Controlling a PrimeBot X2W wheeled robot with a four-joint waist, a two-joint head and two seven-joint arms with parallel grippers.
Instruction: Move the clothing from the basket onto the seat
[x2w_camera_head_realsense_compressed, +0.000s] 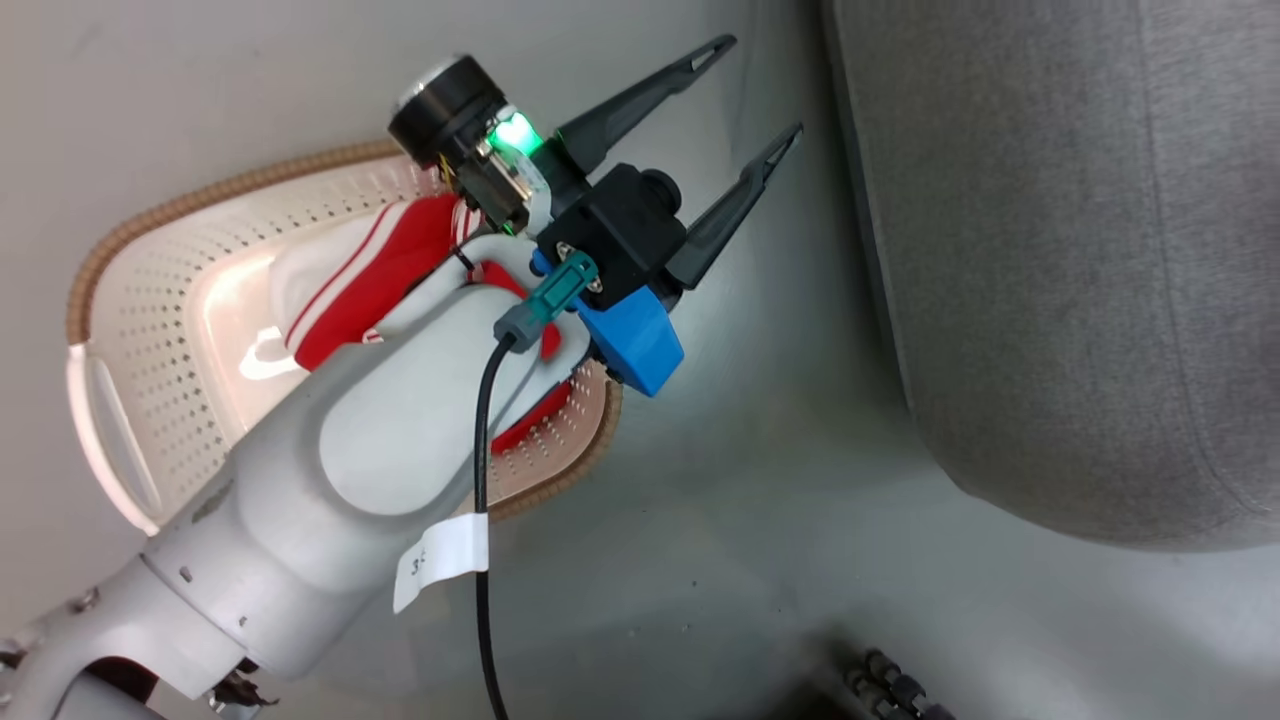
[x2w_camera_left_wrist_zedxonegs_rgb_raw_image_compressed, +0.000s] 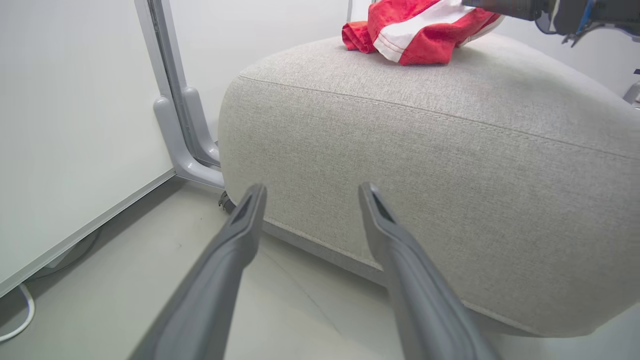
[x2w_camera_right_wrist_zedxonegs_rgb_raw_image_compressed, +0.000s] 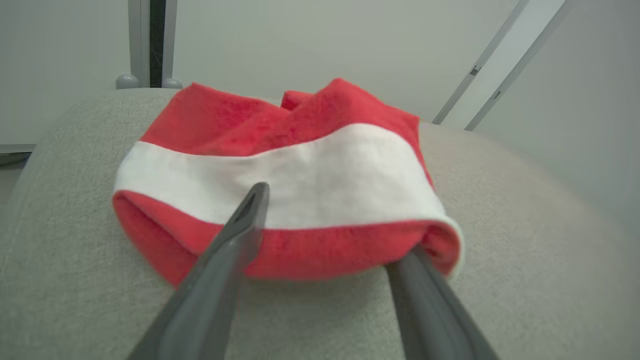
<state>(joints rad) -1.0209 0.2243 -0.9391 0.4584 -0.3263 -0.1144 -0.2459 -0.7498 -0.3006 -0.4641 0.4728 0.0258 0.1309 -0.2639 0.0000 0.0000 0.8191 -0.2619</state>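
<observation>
Grey seat (x2w_camera_right_wrist_zedxonegs_rgb_raw_image_compressed: 510, 250) under crumpled red-white clothing (x2w_camera_right_wrist_zedxonegs_rgb_raw_image_compressed: 300, 165)

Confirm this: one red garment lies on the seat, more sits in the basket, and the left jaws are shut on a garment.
Not quite. The left gripper has its jaws open and empty, as the left wrist view shows. The rest holds: one red garment lies on the seat, more clothing sits in the basket.

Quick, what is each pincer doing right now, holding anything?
Left pincer: open, empty.
Right pincer: open, one fingertip hidden under the clothing lying on the seat.
</observation>
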